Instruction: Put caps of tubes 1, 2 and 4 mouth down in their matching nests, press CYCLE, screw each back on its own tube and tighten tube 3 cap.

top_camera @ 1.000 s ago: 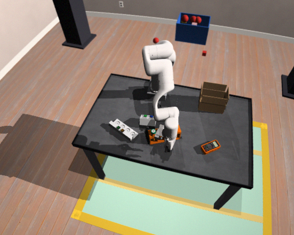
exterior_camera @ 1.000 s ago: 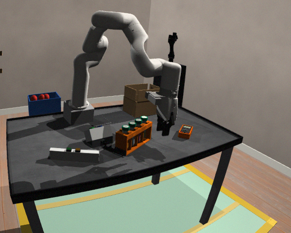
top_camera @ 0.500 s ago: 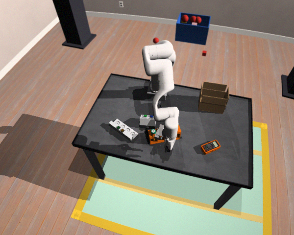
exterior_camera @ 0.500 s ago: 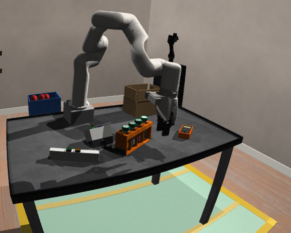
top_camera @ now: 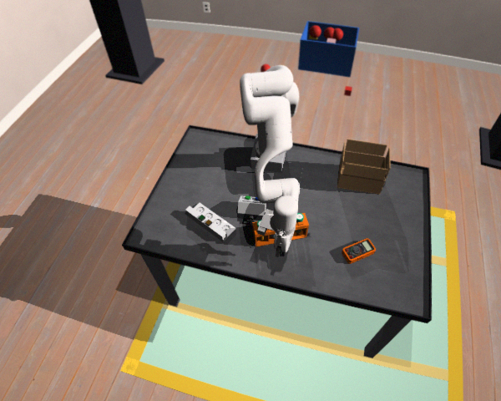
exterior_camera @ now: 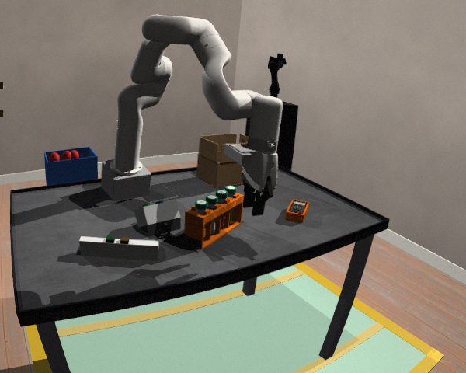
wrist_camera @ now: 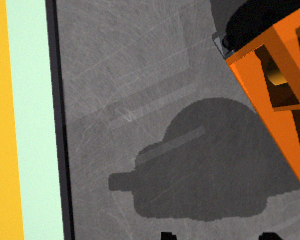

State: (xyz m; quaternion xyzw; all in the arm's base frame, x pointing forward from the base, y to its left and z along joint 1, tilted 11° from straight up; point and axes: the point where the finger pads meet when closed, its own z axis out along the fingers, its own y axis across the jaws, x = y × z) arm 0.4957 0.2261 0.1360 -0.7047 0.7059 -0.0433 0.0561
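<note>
- A lab or robot test cell rather than a home: the white arm (exterior_camera: 209, 52) is bolted by a grey base block (exterior_camera: 143, 186) to a black workbench (top_camera: 371, 297).
- The bench stands partly over a pale green floor zone edged with yellow tape (top_camera: 453, 302).
- Bench gear: an orange tube rack (exterior_camera: 196, 231) with green-capped tubes, a white cap tray (top_camera: 199, 215) with lamps, a key housing (top_camera: 246, 202) and an orange multimeter (top_camera: 359, 250).
- A small black robot arm on a black stand (exterior_camera: 275, 76) is by the bench.
- A cardboard box (top_camera: 364, 165) and a blue bin (top_camera: 327, 56) of red balls sit nearby.
</note>
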